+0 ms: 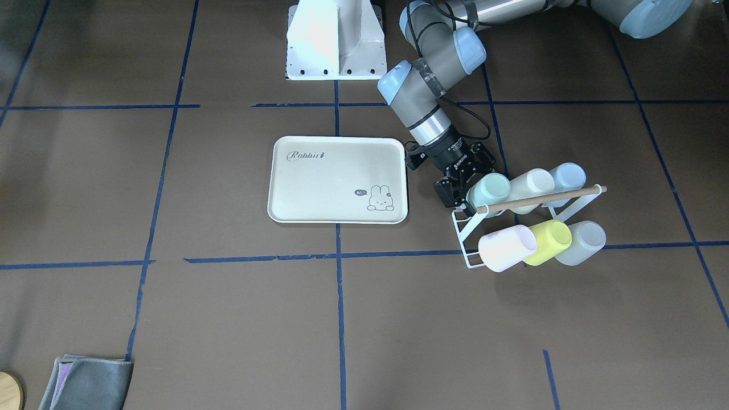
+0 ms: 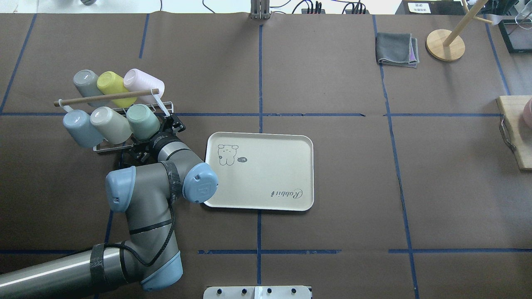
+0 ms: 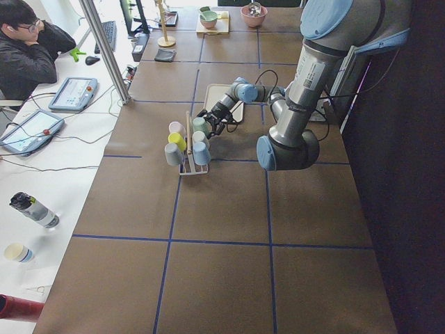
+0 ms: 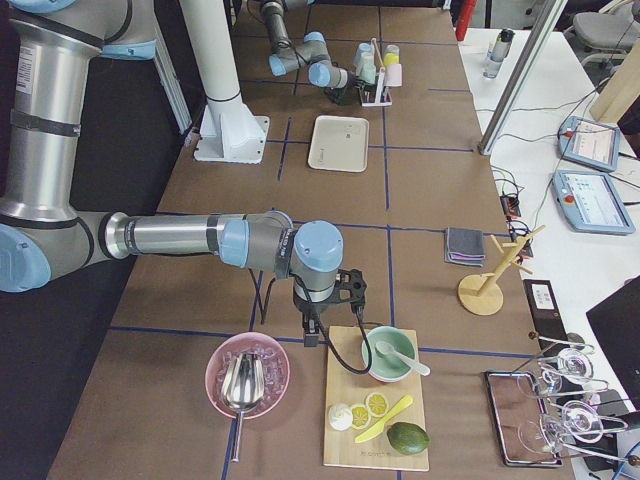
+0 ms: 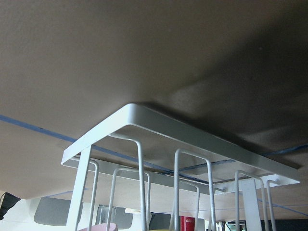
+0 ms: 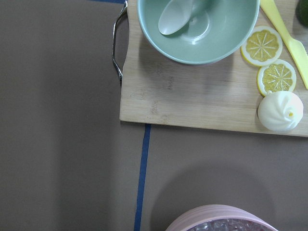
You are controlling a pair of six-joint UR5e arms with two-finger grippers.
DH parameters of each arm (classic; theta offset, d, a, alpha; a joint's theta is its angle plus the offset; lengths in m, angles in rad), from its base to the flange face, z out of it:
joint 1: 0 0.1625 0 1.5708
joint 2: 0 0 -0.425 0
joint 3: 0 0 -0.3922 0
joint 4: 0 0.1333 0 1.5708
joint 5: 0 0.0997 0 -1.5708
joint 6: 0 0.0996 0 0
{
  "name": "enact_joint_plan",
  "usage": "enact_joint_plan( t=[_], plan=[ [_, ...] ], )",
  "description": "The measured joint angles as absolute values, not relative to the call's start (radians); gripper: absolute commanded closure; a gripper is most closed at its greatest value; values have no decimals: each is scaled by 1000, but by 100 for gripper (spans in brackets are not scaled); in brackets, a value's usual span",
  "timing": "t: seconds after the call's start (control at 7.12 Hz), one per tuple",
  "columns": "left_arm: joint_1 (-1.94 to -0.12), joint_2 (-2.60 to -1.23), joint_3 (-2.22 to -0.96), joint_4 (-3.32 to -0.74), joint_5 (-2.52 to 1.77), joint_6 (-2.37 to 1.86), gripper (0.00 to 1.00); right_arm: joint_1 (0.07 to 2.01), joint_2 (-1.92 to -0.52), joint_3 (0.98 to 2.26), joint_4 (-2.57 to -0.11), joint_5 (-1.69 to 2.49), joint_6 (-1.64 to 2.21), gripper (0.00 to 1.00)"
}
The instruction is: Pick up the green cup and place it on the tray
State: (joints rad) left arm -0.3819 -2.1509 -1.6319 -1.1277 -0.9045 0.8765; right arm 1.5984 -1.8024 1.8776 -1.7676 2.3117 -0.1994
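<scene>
The pale mint-green cup lies tilted on a white wire rack, at the rack's end nearest the tray; it also shows in the overhead view. My left gripper is low beside the cup's open end, its jaws spread wide, with one finger on the tray side; the other finger is hidden. The cup rests on the rack. The cream "Rabbit" tray lies flat and bare just beside the rack. My right gripper hovers far away over a cutting board; its jaws are open.
The rack also holds cream, pale blue, pink, yellow-green and grey cups under a wooden bar. A folded grey cloth and a wooden stand sit far right.
</scene>
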Motion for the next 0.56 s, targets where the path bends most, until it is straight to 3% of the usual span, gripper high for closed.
enact_joint_plan(
  t=[0.56],
  plan=[
    [-386, -2153, -1644, -1127, -905, 873, 37, 1598, -1802, 1878, -1769, 2312, -199, 0]
  ],
)
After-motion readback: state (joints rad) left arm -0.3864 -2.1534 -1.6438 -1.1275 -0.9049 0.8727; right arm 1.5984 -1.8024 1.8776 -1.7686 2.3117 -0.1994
